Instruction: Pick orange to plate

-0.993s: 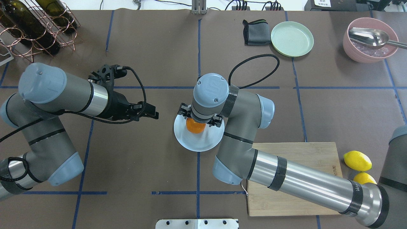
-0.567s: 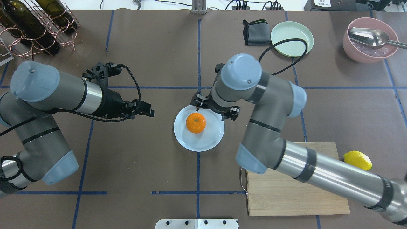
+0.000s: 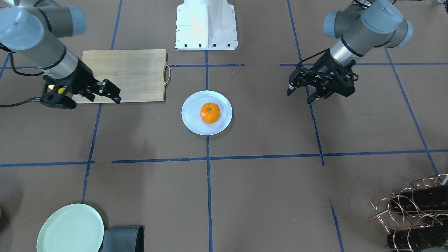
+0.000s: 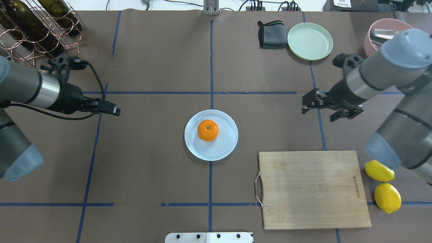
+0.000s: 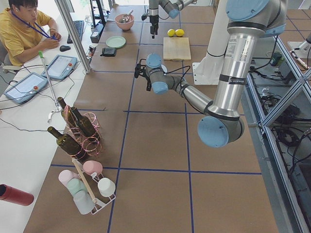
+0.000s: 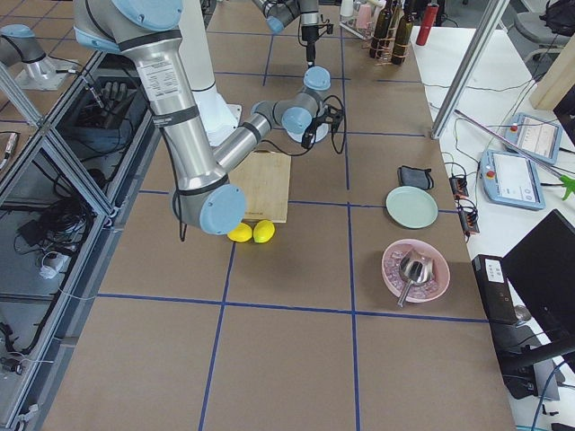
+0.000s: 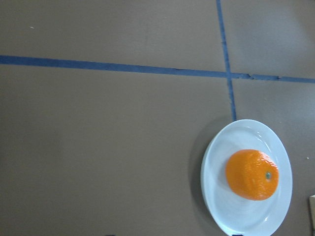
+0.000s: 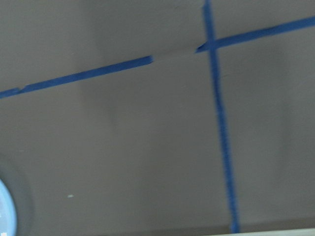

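Note:
The orange (image 4: 208, 130) sits stem-up on the pale bluish-white plate (image 4: 225, 147) at the table's centre, with nothing touching it. It also shows in the front view as the orange (image 3: 210, 112) on the plate (image 3: 191, 122). The left wrist view holds the orange (image 7: 252, 174) and plate (image 7: 212, 189) at its lower right. My right gripper (image 4: 317, 110) hangs open and empty well to the right of the plate. My left gripper (image 4: 115, 111) hovers far to the plate's left; the front view shows this left gripper (image 3: 299, 97) open and empty.
A wooden cutting board (image 4: 312, 189) lies right of the plate, with two lemons (image 4: 379, 170) beyond it. At the back right are a pale green plate (image 4: 309, 41), a dark cloth (image 4: 271, 33) and a pink bowl (image 4: 369, 42). A wine rack (image 4: 33, 27) stands back left.
My right gripper let go of the orange on the plate, then swung away to the right. My left arm drew back to the left.

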Robot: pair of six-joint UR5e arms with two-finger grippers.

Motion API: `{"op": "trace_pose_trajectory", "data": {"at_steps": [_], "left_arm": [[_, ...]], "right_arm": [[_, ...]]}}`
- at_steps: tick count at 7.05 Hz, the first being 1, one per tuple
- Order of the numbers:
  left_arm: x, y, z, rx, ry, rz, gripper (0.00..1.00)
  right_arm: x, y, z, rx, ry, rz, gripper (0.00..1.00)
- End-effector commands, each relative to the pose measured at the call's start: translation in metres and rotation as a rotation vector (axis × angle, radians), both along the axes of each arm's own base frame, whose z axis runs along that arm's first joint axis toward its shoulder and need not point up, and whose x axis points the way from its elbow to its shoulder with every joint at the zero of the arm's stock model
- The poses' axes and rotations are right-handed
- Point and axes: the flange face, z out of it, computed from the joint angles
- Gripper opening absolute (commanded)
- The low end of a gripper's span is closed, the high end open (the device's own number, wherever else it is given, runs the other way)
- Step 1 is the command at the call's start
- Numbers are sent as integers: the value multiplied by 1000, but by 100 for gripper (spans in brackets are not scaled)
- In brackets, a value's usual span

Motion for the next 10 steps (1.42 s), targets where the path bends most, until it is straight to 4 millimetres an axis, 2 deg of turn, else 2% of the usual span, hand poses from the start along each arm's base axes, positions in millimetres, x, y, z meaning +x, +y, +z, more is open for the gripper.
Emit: {"op": "trace_pose_trajectory", "data": {"at_steps": [1, 2, 3, 4, 5, 6, 7, 9, 10], "left_arm": [[-106, -35, 79, 175, -133, 24, 83], [-146, -48, 105, 227, -185, 29, 83], [-196, -61, 123, 248, -269, 25, 83], [-252, -72, 139, 253, -365, 64, 84], [-290, -81, 143, 221, -413, 95, 84], [-310, -80, 152, 148, -426, 106, 84], [-307, -69, 162, 62, -364, 137, 92], [-305, -53, 184, 15, -334, 152, 99], [-306, -50, 188, 7, -332, 154, 99]], "right_arm": [[127, -1, 104, 146, 70, -80, 100], [165, -5, 137, 202, 96, -107, 100], [193, -10, 169, 228, 113, -128, 100], [218, -13, 189, 257, 125, -139, 100], [236, -14, 200, 258, 139, -151, 100], [262, -16, 206, 253, 152, -153, 100], [276, -22, 202, 247, 157, -143, 100], [276, -35, 188, 193, 161, -141, 100], [275, -38, 186, 189, 162, -142, 100]]}}
